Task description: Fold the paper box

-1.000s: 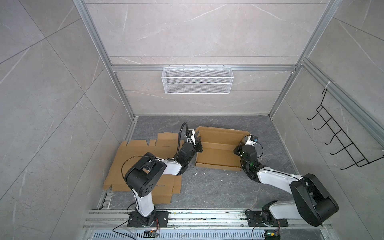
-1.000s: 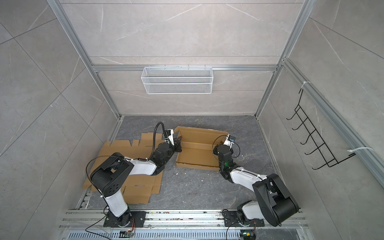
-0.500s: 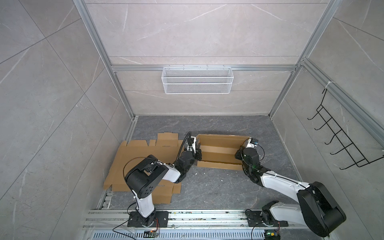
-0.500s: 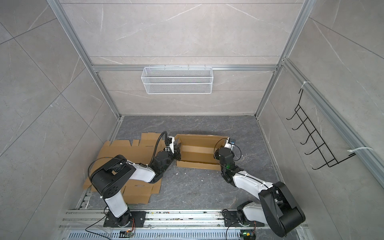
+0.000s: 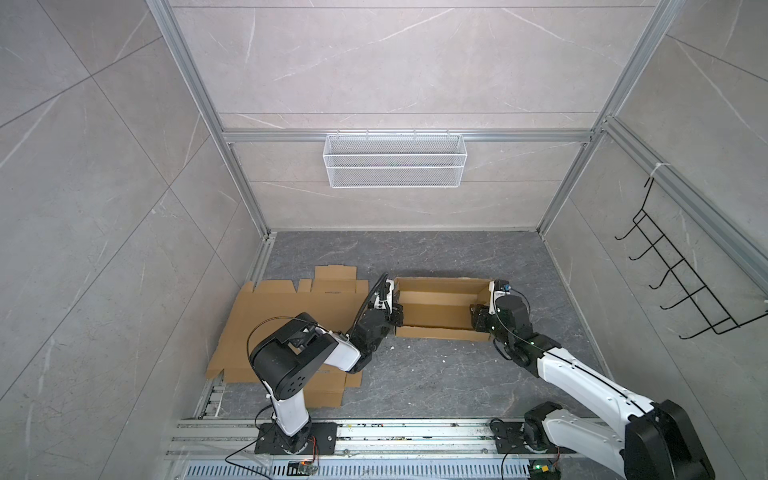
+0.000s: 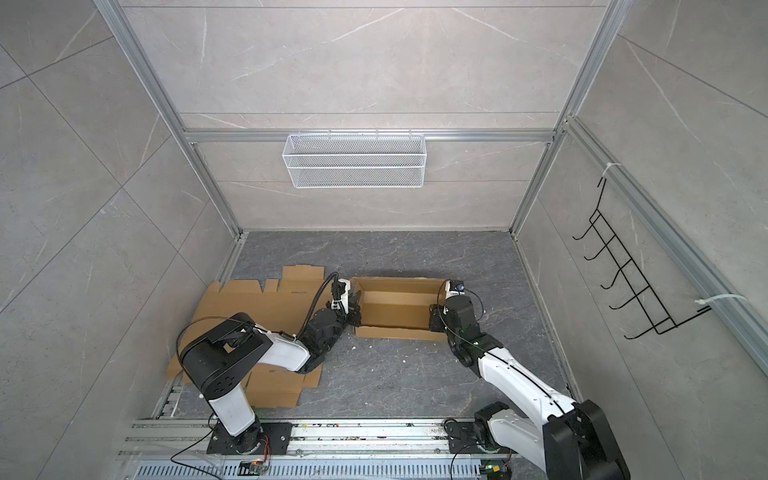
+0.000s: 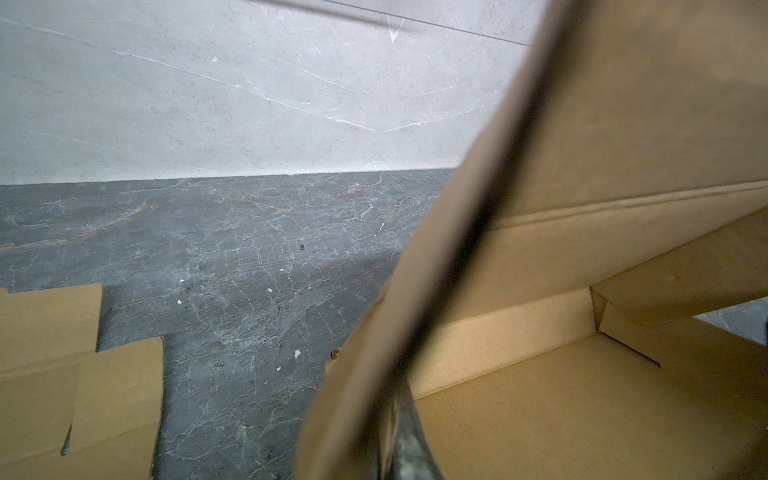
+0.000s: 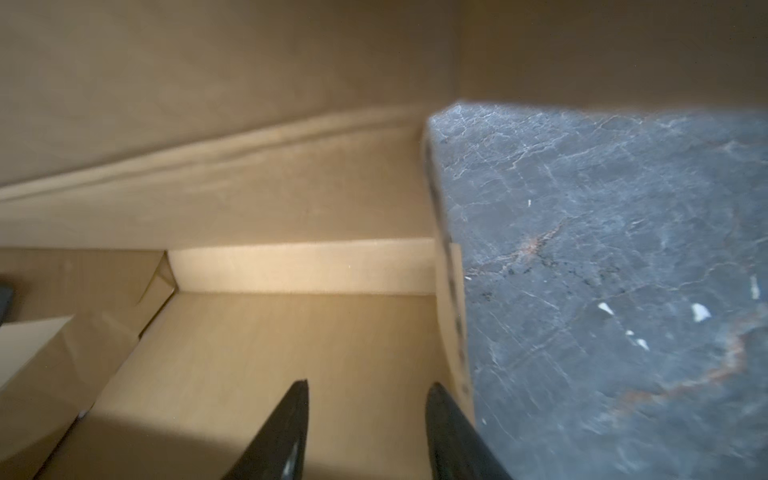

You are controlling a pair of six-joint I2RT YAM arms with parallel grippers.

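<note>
Flat corrugated cardboard blanks are lying on the dark, veined stone floor at the left (how many are stacked, I cannot tell). Just right of them, the left gripper is pressing its fingers together on the left end wall of the one paper box, a brown, open-topped rectangular tray sitting mid-floor. At its right end, the right gripper is holding its two black, tapered fingers apart over the smooth box bottom.
</note>
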